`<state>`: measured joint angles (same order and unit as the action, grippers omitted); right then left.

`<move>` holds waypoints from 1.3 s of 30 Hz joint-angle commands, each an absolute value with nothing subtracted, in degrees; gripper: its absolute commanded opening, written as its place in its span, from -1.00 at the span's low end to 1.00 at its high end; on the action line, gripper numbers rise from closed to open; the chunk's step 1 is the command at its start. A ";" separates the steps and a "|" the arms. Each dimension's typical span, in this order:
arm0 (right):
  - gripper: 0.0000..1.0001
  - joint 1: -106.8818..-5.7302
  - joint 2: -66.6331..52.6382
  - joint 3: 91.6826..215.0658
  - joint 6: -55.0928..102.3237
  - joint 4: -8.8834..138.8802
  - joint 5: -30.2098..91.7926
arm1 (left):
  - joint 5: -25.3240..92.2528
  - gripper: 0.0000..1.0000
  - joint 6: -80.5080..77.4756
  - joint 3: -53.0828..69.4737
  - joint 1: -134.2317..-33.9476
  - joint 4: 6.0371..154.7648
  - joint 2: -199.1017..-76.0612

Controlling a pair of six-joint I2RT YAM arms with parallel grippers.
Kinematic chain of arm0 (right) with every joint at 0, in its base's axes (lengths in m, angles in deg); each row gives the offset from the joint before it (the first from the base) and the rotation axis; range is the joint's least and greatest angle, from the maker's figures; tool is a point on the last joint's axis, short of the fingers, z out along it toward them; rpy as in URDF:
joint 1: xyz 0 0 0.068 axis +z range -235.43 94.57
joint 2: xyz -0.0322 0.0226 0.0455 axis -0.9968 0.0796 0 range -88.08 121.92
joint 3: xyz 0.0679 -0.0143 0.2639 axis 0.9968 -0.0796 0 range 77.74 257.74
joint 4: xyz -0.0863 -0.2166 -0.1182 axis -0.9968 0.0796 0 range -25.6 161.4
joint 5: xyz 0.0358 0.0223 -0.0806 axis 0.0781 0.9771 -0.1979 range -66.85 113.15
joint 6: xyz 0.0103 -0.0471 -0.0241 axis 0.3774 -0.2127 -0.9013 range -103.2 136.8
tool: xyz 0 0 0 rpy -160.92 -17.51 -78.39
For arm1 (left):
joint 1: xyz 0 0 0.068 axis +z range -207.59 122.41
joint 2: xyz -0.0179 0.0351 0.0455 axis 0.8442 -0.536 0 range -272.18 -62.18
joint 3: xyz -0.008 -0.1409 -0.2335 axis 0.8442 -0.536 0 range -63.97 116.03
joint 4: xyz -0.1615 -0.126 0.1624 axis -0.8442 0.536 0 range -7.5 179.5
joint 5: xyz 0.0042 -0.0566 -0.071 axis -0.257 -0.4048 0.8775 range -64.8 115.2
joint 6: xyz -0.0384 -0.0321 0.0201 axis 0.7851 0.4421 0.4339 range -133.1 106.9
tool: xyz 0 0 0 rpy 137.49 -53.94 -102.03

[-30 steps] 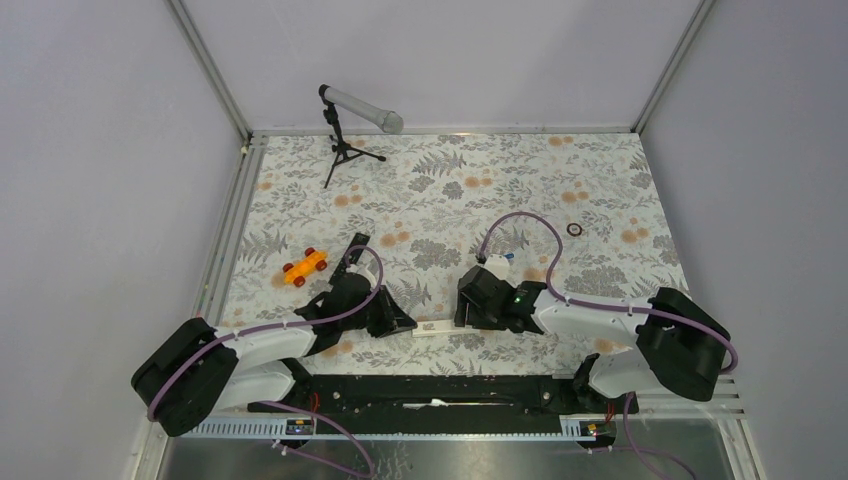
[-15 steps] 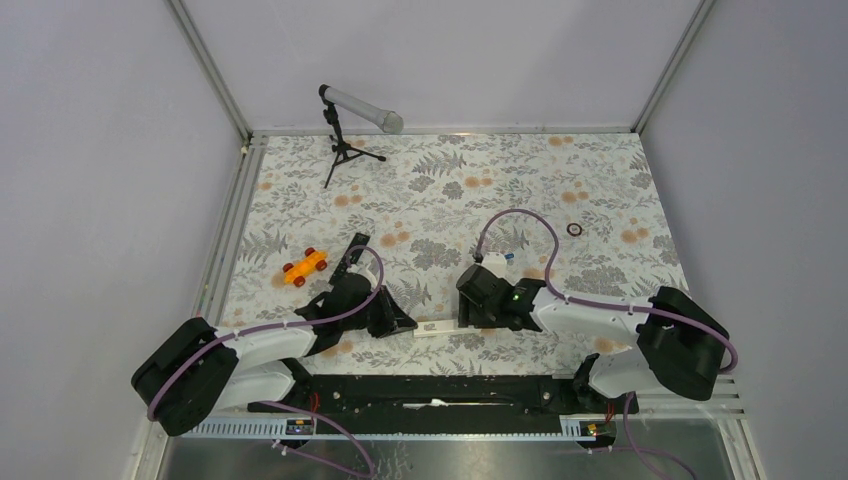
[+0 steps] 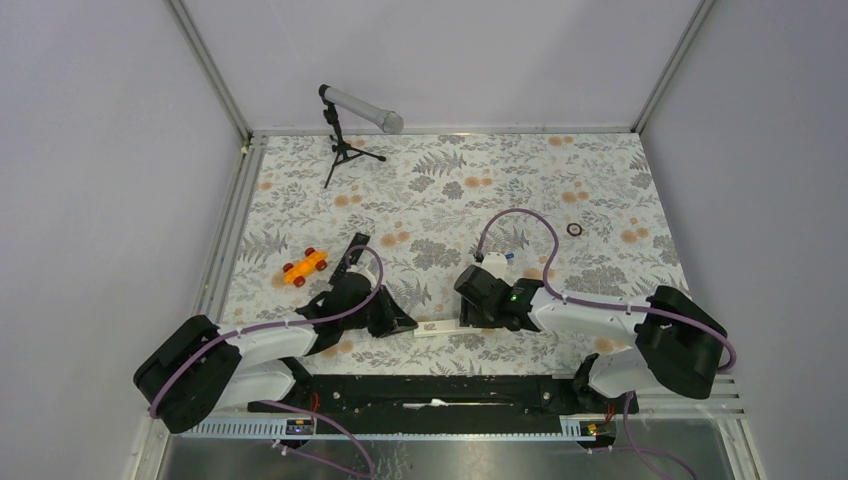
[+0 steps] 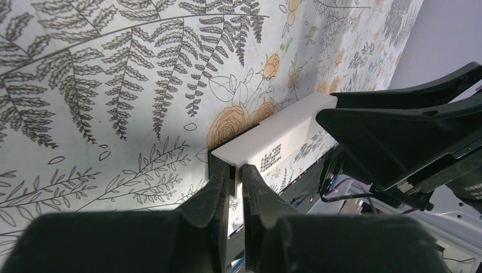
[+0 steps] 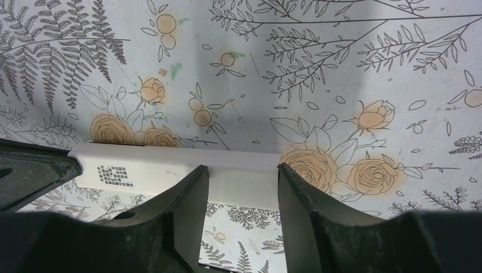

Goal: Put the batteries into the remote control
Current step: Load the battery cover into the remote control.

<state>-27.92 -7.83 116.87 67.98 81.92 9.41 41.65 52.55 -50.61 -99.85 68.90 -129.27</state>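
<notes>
Remote [image 4: 278, 131]: slim white bar w/ code patch; L gripper [image 4: 235, 175] pinches its end; R gripper [image 5: 243, 176] jaws spread astride it.

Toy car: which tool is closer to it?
Left. The left tool, clamped on one end of the white remote, is a short way right of the toy car. The right tool is farther right, open over the remote's other end.

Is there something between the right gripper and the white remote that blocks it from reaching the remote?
Nothing visible does. The right gripper is open at one end of the white remote, whose bare surface shows between its jaws. The left gripper is shut on the other end, away from that spot.
</notes>
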 commanded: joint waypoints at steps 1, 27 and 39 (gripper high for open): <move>-0.15 -22.22 -0.11 112.73 74.33 84.33 14.44 | 43.43 -0.98 56.20 -52.27 -100.83 64.56 -132.08; 0.35 -24.56 -9.36 117.37 77.67 88.06 6.78 | 35.57 -0.26 49.01 -43.31 -99.42 83.09 -122.73; 0.99 -29.62 -14.82 124.71 29.04 82.57 27.01 | 25.84 0.97 38.85 -29.66 -90.61 103.03 -117.21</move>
